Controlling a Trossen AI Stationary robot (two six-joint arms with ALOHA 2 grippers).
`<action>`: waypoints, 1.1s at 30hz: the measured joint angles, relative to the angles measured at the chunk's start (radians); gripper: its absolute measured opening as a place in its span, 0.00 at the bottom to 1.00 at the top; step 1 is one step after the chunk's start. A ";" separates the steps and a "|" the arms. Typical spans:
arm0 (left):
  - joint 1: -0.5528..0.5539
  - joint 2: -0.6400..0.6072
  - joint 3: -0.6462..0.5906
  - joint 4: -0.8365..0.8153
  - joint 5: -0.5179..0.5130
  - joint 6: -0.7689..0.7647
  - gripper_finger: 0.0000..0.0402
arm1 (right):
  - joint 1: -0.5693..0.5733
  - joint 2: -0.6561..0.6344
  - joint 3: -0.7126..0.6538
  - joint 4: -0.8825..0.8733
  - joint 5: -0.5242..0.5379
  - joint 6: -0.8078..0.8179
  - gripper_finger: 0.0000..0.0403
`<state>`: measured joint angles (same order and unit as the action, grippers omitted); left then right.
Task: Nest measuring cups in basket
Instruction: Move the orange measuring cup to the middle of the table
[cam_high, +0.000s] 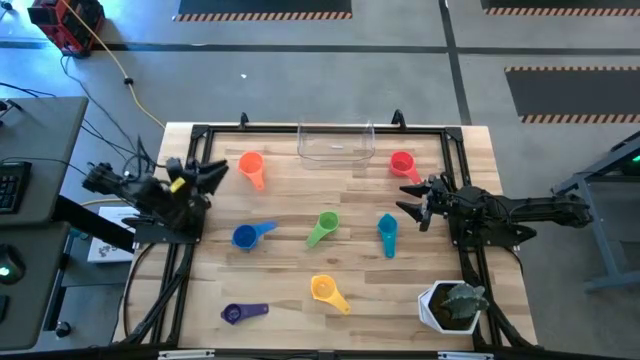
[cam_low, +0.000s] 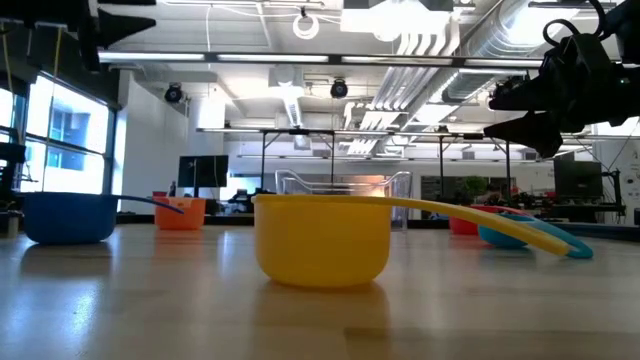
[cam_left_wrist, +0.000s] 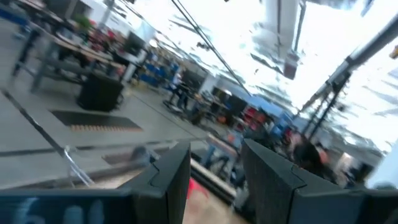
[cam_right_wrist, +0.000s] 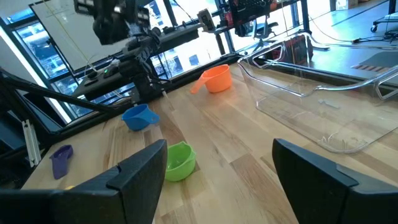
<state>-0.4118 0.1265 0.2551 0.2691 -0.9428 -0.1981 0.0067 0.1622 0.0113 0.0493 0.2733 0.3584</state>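
The clear basket (cam_high: 335, 143) stands at the table's far edge, with nothing in it that shows. Seven cups lie apart on the table: orange (cam_high: 250, 165), red (cam_high: 402, 163), blue (cam_high: 247, 234), green (cam_high: 324, 228), teal (cam_high: 387, 230), yellow (cam_high: 326, 290) and purple (cam_high: 240, 313). My left gripper (cam_high: 212, 172) is open and empty at the table's left edge, raised, near the orange cup. My right gripper (cam_high: 412, 197) is open and empty above the table, between the red and teal cups. Its wrist view shows the basket (cam_right_wrist: 317, 106) and the green cup (cam_right_wrist: 178, 162) ahead.
A white plant pot (cam_high: 452, 305) stands at the near right corner. A dark frame (cam_high: 300, 127) runs round the table's edges. In the low view the yellow cup (cam_low: 322, 238) stands nearest and the basket (cam_low: 345, 195) lies behind it.
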 joint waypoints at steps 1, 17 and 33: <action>0.000 0.010 0.022 0.000 -0.014 0.012 0.33 | 0.000 0.000 0.000 0.000 0.000 0.000 0.70; 0.090 0.511 0.429 -0.018 -0.224 0.158 0.33 | 0.000 0.000 0.000 0.000 0.000 0.000 0.70; 0.472 0.882 0.488 -0.281 0.117 -0.259 0.33 | 0.000 0.000 0.000 0.000 0.000 0.000 0.70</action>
<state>0.0598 1.0081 0.7429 -0.0118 -0.8258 -0.4569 0.0067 0.1623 0.0116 0.0491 0.2733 0.3587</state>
